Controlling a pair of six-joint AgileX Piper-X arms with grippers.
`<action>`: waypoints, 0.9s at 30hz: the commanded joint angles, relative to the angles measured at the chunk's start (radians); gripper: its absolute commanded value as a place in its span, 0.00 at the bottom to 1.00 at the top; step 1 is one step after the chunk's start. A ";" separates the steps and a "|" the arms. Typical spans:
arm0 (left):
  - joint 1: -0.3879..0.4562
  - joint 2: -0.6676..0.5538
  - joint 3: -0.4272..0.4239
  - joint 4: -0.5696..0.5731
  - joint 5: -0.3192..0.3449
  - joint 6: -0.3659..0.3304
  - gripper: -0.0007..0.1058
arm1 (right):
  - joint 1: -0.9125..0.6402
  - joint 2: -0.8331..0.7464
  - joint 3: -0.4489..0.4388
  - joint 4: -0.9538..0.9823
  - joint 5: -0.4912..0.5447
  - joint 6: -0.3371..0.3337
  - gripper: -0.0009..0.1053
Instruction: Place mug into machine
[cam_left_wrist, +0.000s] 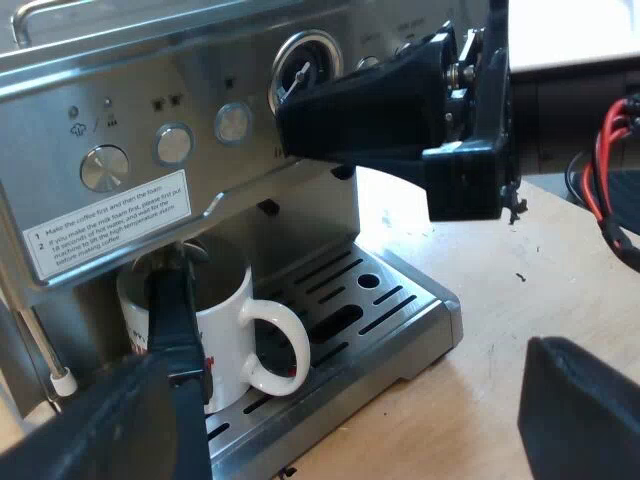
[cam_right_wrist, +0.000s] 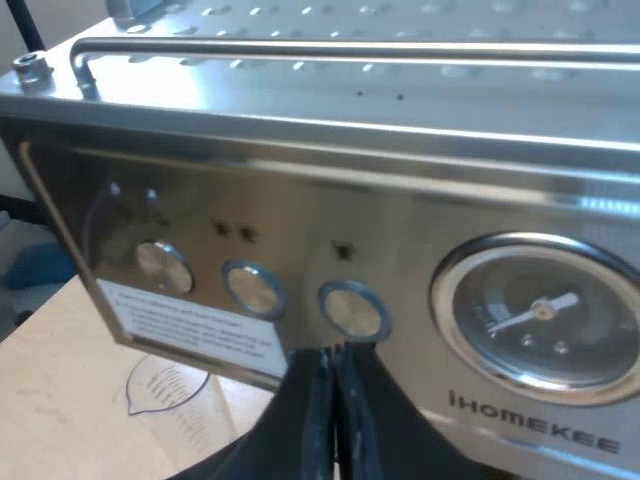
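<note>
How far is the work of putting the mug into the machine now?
Looks done: the mug stands on the machine's drip tray, by the holder's dark handle. The left gripper is open, not closed on it. In hand: the right gripper is shut, its tip near a round button on the front panel. Left: probably only drawing the arms away.

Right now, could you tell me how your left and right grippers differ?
The left gripper has its fingers wide open; the right gripper has them shut. The left gripper sits low, facing the mug on the tray; the right gripper is up at the panel, tips by a round button. Both have black fingers and hold nothing.
</note>
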 joint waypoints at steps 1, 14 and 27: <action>-0.005 -0.004 -0.006 -0.002 0.012 -0.012 0.68 | -0.005 0.000 -0.012 -0.014 -0.030 -0.017 0.01; -0.005 -0.004 -0.006 -0.002 0.012 -0.012 0.68 | -0.005 0.017 -0.020 -0.020 -0.032 -0.020 0.01; -0.005 -0.004 -0.006 0.027 0.012 -0.012 0.68 | -0.005 0.059 -0.038 -0.021 -0.014 -0.020 0.01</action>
